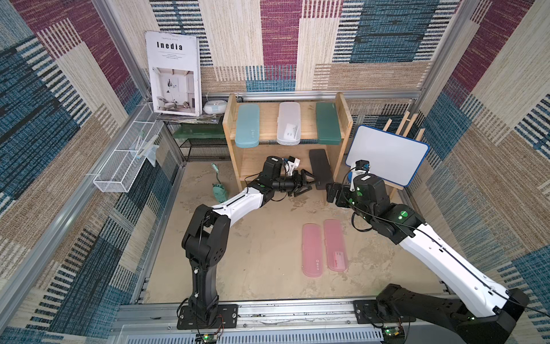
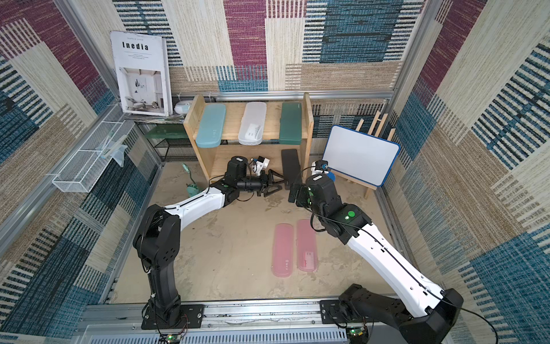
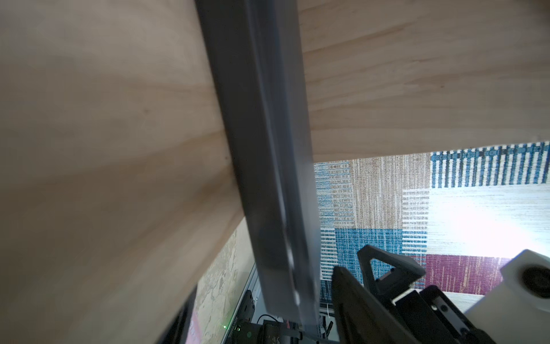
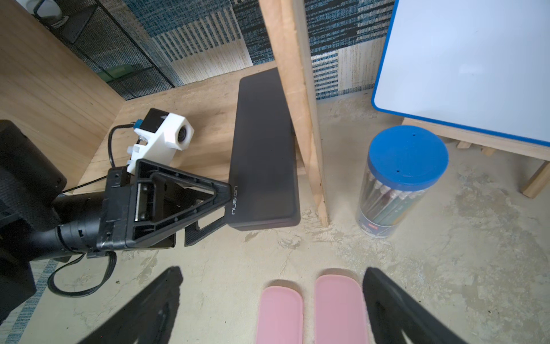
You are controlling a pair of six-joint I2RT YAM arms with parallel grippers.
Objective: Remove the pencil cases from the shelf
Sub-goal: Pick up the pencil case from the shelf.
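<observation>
Black case (image 4: 265, 149) lay on the lower tier of the shelf (image 1: 230, 119), three-o'clock side, front end overhanging. Left end effector (image 4: 225, 205), jaws parted, tips at its nine-o'clock edge. Not gripping it. Right end effector (image 4: 273, 269) gaped wide, empty, above the bench (image 1: 253, 253), pink cases (image 1: 313, 250) lying toward six o'clock.

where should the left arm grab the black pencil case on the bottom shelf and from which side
Take the black pencil case by its near end, which seems to poke past the shelf front, coming from the open front-left, one of the fingers above, one below. It lies flat, its right edge close beside the side panel.
</observation>
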